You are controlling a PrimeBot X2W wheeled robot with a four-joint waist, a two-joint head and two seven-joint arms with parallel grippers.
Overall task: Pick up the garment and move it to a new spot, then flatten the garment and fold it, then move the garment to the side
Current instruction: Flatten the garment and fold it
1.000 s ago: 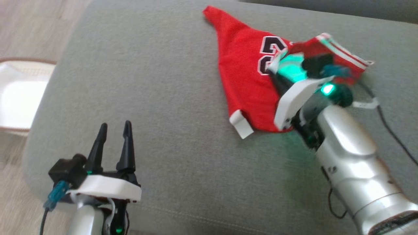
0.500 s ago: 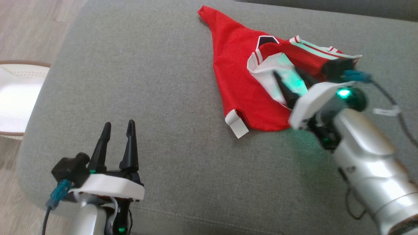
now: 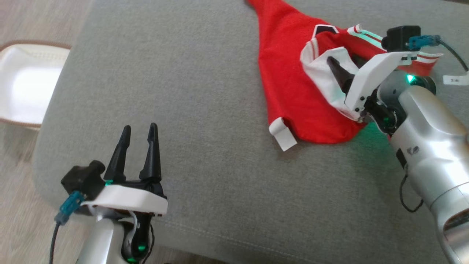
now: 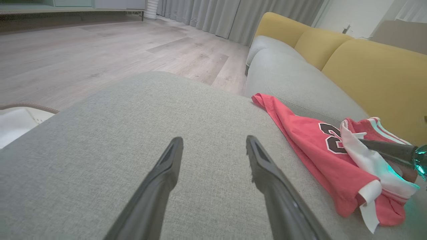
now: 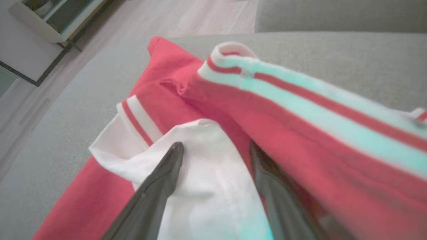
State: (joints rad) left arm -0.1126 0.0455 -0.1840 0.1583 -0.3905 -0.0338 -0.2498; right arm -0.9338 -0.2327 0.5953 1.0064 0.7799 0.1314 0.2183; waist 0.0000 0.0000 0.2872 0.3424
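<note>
Jersey: red cloth, matt, finely textured; white lining smooth.
Sofa seat: grey woven cloth, coarse grain, matt.
Sofa back: yellow cloth, smoother, matt.
Left claw: dark plastic fingers, matt; white plastic bracket, smooth.
Right claw: dark fingers, same matt plastic.
Right forearm: silver, metal-looking shell, smooth, glossy.
Floor: pale wood planks, visible grain, low sheen.

Red jersey garment crumpled on grey sofa cushion
Bunched at the cushion's far right; white lining is turned out, striped trim is rumpled on top, black numeral partly hidden, one white-edged corner flipped over.
</note>
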